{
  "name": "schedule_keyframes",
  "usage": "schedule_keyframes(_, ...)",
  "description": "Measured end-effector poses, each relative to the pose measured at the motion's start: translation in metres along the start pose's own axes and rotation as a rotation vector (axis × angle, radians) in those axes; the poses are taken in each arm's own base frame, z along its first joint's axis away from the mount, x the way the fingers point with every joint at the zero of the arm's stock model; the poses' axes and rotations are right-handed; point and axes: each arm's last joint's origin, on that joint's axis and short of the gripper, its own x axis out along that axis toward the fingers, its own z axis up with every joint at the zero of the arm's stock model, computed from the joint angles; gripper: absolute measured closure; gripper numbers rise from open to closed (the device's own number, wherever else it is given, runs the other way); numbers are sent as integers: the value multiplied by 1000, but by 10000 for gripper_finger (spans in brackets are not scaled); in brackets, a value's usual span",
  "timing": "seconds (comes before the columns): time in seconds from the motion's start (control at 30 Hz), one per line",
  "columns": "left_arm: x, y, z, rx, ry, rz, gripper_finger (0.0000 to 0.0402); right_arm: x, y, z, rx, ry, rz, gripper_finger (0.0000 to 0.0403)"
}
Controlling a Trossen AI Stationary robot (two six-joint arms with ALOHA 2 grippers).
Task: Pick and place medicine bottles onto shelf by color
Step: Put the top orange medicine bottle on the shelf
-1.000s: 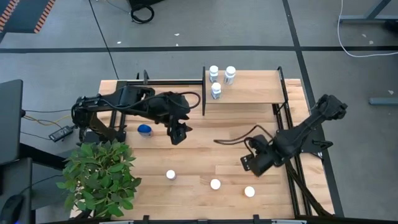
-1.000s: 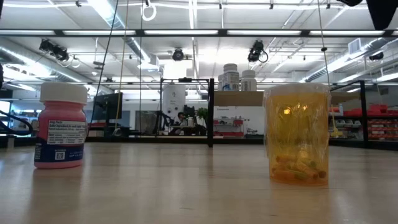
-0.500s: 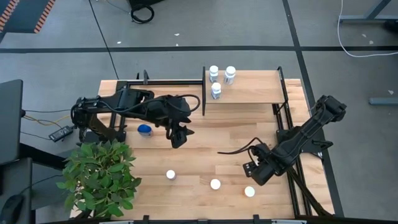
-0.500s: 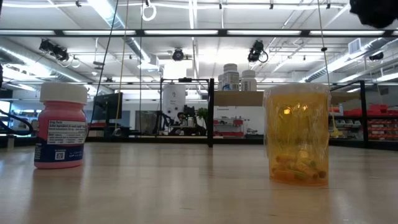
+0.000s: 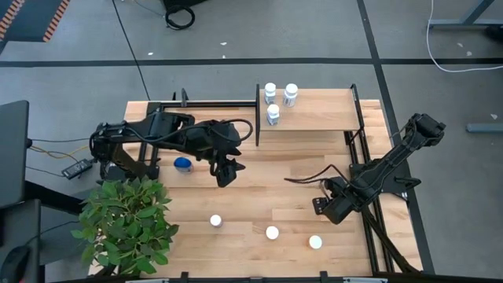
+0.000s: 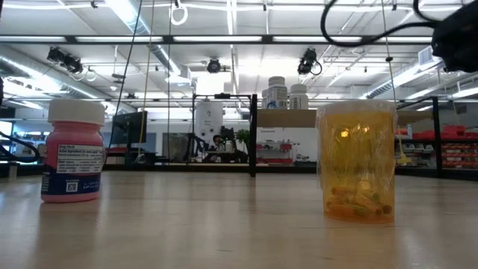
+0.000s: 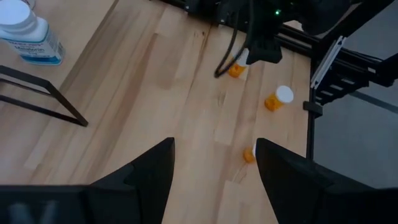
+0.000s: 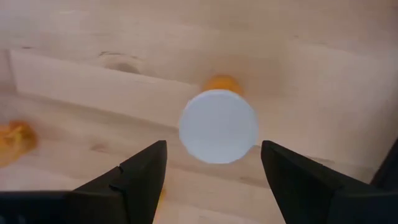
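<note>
Above an orange bottle, the right gripper spreads wide; its white cap hides the body.

Open lab hall: ceiling light strips, red storage racks.

Open tabletop btwn grippers; plant blocks near-left corner, shelf far side.

Translucent orange plastic bottle on smooth light-wood tabletop; black metal-railed shelf.
</note>
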Motion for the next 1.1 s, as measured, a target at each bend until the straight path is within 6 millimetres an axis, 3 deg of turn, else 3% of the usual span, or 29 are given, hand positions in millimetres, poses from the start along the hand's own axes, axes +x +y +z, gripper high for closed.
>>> schedule_keyframes(0.43,0,0,0,6,-2,1,170,4,0,6,15,-21,-23,67)
schedule_keyframes(0.83,0,0,0,29,-1,1,170,7,3,23,64,6,-85,63)
schedule_keyframes(1.1,0,0,-1,34,5,3,170,9,5,24,108,56,-89,63)
